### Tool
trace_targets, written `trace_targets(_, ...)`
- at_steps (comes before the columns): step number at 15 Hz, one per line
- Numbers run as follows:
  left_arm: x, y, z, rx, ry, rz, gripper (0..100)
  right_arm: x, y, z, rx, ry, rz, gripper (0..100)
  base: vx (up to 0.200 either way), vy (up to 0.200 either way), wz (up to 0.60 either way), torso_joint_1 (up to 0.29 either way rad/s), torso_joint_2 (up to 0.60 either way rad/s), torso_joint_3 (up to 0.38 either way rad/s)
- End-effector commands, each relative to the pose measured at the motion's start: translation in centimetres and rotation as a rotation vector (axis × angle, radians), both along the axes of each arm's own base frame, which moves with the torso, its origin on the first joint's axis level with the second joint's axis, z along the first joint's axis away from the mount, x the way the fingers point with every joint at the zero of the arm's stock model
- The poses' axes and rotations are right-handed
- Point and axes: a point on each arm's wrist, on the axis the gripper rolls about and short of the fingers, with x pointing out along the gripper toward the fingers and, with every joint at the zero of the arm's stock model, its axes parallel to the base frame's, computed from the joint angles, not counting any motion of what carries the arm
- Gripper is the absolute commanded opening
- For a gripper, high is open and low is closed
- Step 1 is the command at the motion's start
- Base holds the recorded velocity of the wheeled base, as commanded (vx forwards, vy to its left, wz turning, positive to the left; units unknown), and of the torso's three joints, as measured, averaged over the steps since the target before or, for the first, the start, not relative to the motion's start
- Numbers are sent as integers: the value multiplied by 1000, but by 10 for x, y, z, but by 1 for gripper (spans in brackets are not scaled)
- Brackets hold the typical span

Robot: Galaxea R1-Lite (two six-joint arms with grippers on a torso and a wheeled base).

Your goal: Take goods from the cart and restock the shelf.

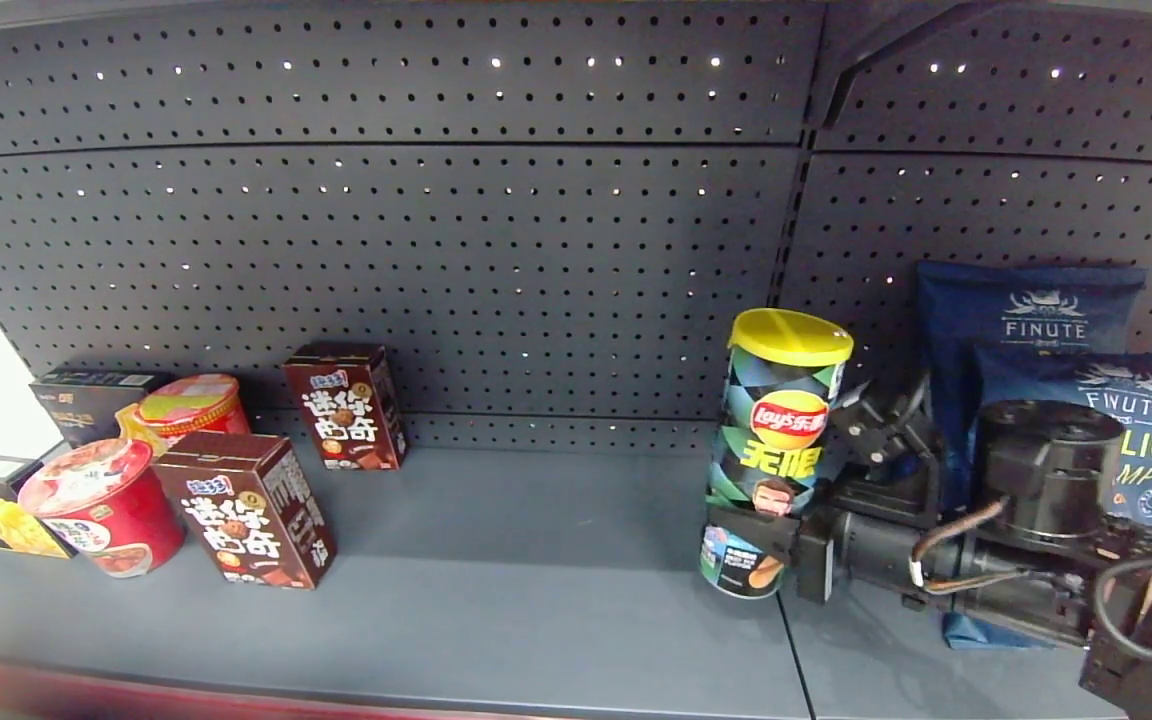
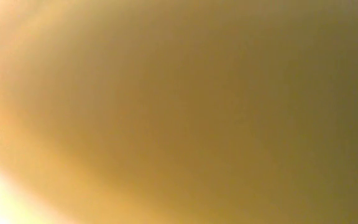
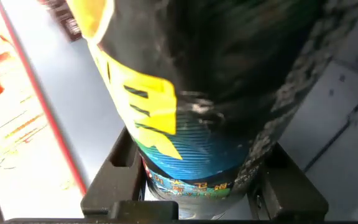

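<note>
Head view: the chips can [image 1: 779,440] with its yellow lid [image 1: 791,336] is being moved upright over the grey shelf [image 1: 536,600], right at the seam [image 1: 794,650] between two shelf boards. The right gripper [image 1: 796,500] comes in from the right and is clamped on the can's lower half, one finger across the front and one behind. Blue bags [image 1: 1026,320] lean against the pegboard back [image 1: 436,250] just behind the arm, so that side is tight. To the can's left lies a wide bare stretch of shelf, running to a brown box [image 1: 346,405] near the back panel. Farther left, a second brown box [image 1: 248,510], two red cups [image 1: 106,505] and black boxes [image 1: 86,400] crowd the corner. The shelf's red front edge [image 1: 86,690] runs along the bottom.

Left wrist view: a yellow-brown blur sits hard against the lens. I cannot tell what it is, nor how the left gripper stands.

Right wrist view: the can rises close up, its base gripped between the two black fingers [image 3: 114,171] of the right gripper. Grey shelf lies on both sides of it, and the red front edge [image 3: 42,102] runs nearby with bright floor beyond.
</note>
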Motion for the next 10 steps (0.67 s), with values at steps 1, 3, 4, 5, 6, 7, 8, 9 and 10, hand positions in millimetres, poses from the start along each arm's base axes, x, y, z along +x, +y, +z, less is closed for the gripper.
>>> trace_targets(1,0,0,1,1,-1,6,0,-27,-12,3,38,-29,16,0,0,0,0,0,0,0)
trace_targets(3,0,1,1,5,-4,33,0,-34,-14,-5,58,-18,23,0,0,0,0,0,0,0)
trace_targets(4,0,1,1,6,-4,39,0,-36,-14,-8,58,-16,28,0,0,0,0,0,0,0)
trace_targets(5,0,1,2,7,-5,42,0,-35,-12,-13,55,-10,33,0,0,0,0,0,0,0)
trace_targets(6,0,1,2,9,-6,40,0,-33,-10,-15,55,-12,35,0,0,0,0,0,0,0)
trace_targets(7,0,1,3,9,-6,42,0,-31,-8,-18,53,-10,37,0,0,0,0,0,0,0)
trace_targets(8,0,1,3,11,-7,43,0,-28,-6,-23,49,-5,37,0,0,0,0,0,0,0)
trace_targets(9,0,1,3,11,-7,43,0,-25,-4,-26,44,-3,37,0,0,0,0,0,0,0)
trace_targets(10,0,1,2,11,-5,45,0,-22,-2,-31,40,1,37,0,0,0,0,0,0,0)
